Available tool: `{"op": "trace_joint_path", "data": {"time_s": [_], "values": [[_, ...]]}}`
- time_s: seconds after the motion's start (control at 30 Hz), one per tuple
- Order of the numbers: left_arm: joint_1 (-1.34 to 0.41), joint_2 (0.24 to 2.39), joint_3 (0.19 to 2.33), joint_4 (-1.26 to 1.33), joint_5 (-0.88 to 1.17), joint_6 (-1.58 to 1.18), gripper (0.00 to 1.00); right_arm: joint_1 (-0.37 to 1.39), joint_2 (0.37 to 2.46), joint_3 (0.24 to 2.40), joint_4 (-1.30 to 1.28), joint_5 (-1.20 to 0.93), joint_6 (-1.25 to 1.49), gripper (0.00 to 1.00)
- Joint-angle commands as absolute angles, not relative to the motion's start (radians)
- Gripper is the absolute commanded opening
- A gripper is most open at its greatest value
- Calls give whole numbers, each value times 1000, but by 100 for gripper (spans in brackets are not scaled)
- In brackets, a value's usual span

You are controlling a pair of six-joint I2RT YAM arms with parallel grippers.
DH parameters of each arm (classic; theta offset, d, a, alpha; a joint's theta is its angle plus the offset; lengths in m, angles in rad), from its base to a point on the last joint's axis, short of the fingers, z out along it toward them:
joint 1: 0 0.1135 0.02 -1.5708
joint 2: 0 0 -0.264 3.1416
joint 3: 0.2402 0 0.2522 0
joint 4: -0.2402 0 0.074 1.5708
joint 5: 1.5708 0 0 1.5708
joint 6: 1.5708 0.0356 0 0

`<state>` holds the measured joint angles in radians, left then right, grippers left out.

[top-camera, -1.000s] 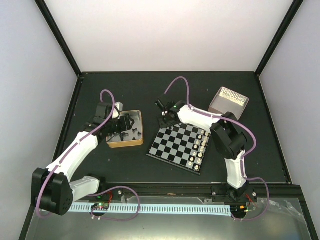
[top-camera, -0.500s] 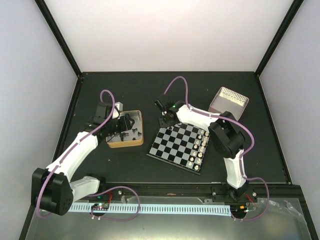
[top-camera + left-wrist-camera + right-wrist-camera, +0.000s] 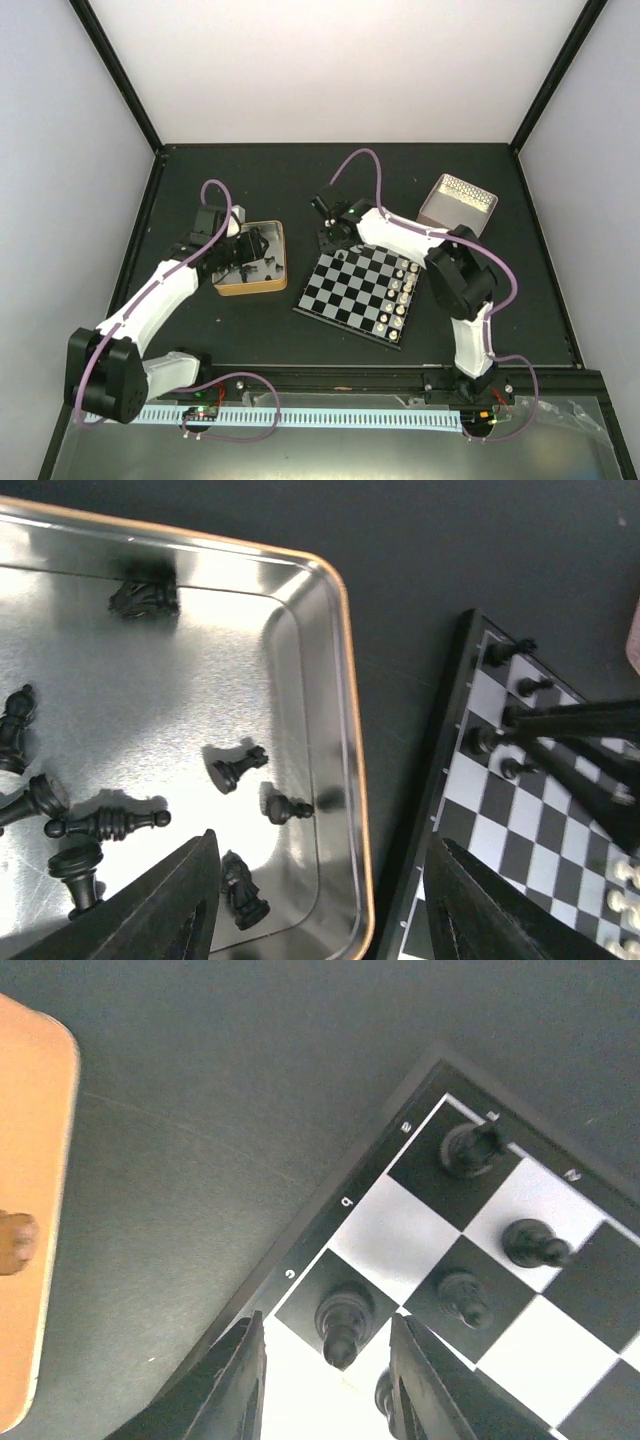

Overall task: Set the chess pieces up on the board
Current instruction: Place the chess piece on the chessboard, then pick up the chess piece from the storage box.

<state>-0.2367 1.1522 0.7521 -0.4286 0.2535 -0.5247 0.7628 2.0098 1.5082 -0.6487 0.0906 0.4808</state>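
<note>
The board (image 3: 340, 300) lies at the table's middle. It also shows in the left wrist view (image 3: 470, 780) and the right wrist view (image 3: 420, 1235). Several black chess pieces lie loose in the tin, among them a pawn (image 3: 285, 806), a rook (image 3: 237, 770) and a knight (image 3: 243, 890). More black pieces stand at the board's far-left corner: one (image 3: 341, 1322) on the c square, others (image 3: 472, 1147) beside it. My left gripper (image 3: 322, 890) is open and empty over the tin's right edge. My right gripper (image 3: 325, 1370) is open above the c-square piece, apart from it.
The gold-rimmed tin (image 3: 248, 290) sits left of the board; its rim (image 3: 345, 680) runs between my left fingers. White pieces (image 3: 400, 295) line the board's right side. A pink box (image 3: 455, 203) stands at the back right.
My right arm has shifted slightly over the board's far-left corner. My left arm has hardly moved.
</note>
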Motion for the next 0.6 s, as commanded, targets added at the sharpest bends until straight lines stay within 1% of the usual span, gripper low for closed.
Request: {"op": "trace_joint_path", "data": {"time_s": [0.0, 0.2, 0.27, 0.43, 0.57], "values": [[-230, 1220, 791, -424, 168, -575, 57, 768, 1859, 1481, -602, 136, 527, 37], [-225, 1423, 890, -393, 87, -554, 50, 767, 1705, 1371, -545, 155, 551, 37], [-223, 1489, 935, -406, 66, -517, 50, 767, 1667, 1335, -540, 156, 550, 37], [-221, 1629, 1048, -473, 12, -465, 58, 765, 1581, 1243, -522, 154, 556, 37], [-221, 1695, 1081, -471, -19, -440, 68, 765, 1532, 1196, -511, 150, 561, 38]]}}
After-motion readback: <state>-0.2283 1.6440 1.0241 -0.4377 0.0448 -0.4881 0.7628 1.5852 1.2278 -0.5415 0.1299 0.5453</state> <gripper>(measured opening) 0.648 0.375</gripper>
